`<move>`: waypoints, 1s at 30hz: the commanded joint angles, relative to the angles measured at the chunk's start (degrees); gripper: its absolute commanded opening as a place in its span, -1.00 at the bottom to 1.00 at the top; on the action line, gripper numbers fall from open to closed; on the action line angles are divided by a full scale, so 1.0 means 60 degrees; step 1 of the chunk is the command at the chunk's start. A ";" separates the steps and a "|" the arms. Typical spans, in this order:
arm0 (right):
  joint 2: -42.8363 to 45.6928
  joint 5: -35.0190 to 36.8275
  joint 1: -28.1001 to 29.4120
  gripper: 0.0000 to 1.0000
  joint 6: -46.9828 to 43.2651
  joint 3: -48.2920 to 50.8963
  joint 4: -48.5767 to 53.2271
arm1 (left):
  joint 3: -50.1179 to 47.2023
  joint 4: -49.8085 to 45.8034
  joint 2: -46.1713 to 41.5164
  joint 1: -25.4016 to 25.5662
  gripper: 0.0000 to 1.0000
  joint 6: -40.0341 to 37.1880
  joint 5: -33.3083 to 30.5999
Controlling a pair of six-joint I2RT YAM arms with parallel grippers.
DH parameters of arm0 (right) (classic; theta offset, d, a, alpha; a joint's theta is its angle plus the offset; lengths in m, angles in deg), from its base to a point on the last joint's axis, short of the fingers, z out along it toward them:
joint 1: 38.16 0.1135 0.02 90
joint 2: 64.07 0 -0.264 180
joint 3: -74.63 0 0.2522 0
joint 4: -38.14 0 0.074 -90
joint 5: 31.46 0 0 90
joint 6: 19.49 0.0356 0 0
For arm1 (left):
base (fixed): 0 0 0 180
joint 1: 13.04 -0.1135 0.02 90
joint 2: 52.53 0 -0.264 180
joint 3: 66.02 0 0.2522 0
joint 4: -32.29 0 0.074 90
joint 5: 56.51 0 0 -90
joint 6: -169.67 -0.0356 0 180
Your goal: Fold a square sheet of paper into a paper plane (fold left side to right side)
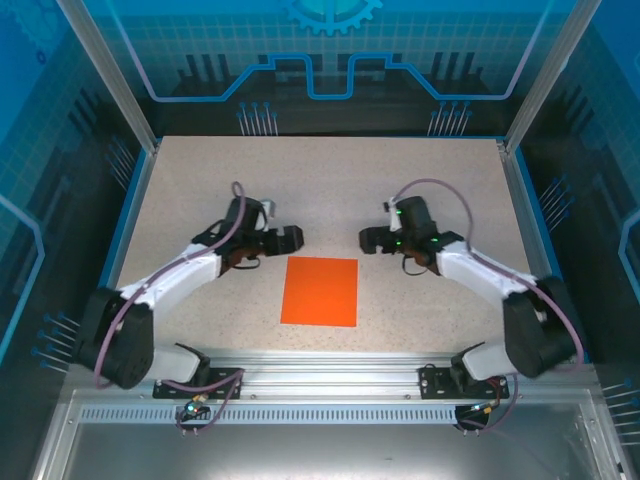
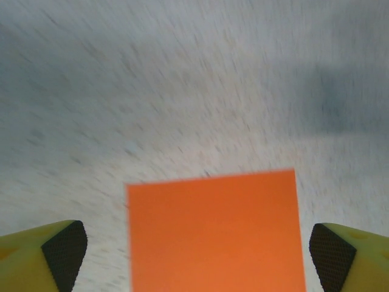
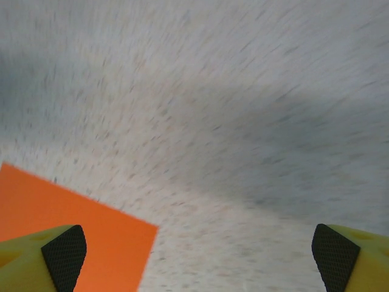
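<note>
The orange square sheet of paper lies flat on the speckled table, near the front edge between the two arms. My left gripper hovers just beyond the sheet's far left corner, jaws wide open and empty. In the left wrist view the sheet sits between the yellow fingers, apart from both. My right gripper hangs beyond the far right corner, also open with nothing in it. The right wrist view catches one corner of the sheet beside the left finger.
The speckled table is bounded by blue walls on both sides and an aluminium rail at the front. Bare surface stretches behind both grippers.
</note>
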 commanded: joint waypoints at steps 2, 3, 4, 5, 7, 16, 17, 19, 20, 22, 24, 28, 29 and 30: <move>-0.1864 0.0052 0.0778 0.99 0.0621 -0.1509 0.1101 | 0.0568 -0.0389 0.1128 0.0323 0.78 0.0887 0.0929; -0.2200 0.0155 0.0941 0.99 0.0597 -0.1782 0.1269 | 0.0623 -0.0410 0.1407 0.0358 0.73 0.0936 0.1135; -0.2502 0.0290 0.1101 0.99 0.0561 -0.2067 0.1433 | 0.0648 -0.0437 0.1639 0.0453 0.68 0.0986 0.1370; -0.2734 0.0442 0.1250 0.99 0.0643 -0.2260 0.1576 | 0.0690 -0.0532 0.1809 0.0556 0.64 0.1003 0.1507; -0.3003 0.0522 0.1360 0.99 0.0848 -0.2406 0.1712 | 0.0651 -0.0843 0.1918 0.0771 0.59 0.0959 0.1488; -0.3286 0.0208 0.1843 0.99 0.1150 -0.2408 0.2163 | -0.0496 -0.1543 0.1129 0.1554 0.54 0.1564 0.1599; -0.3332 0.0151 0.1888 0.99 0.1208 -0.2382 0.2179 | -0.0583 -0.1683 0.0990 0.1657 0.54 0.1648 0.1570; -0.3398 0.0026 0.1958 0.99 0.1304 -0.2320 0.2182 | -0.0786 -0.1853 0.0742 0.1875 0.55 0.1823 0.1526; -0.3427 0.0004 0.1999 0.99 0.1346 -0.2276 0.2167 | -0.0896 -0.1883 0.0632 0.1978 0.56 0.1926 0.1526; -0.3456 -0.0021 0.2074 0.99 0.1386 -0.2215 0.2160 | -0.1080 -0.1913 0.0506 0.2134 0.56 0.2082 0.1547; -0.3516 -0.0098 0.2137 0.99 0.1444 -0.2211 0.2251 | -0.1199 -0.1934 0.0535 0.2252 0.57 0.2158 0.1543; -0.3527 -0.0295 0.2336 0.99 0.1490 -0.2214 0.2376 | -0.1250 -0.1863 0.0855 0.2440 0.57 0.2219 0.1471; -0.3506 -0.0328 0.2387 0.99 0.1490 -0.2207 0.2442 | -0.1238 -0.1844 0.0962 0.2483 0.57 0.2219 0.1416; -0.3476 -0.0368 0.2467 0.99 0.1504 -0.2211 0.2494 | -0.1220 -0.1848 0.1058 0.2512 0.57 0.2230 0.1360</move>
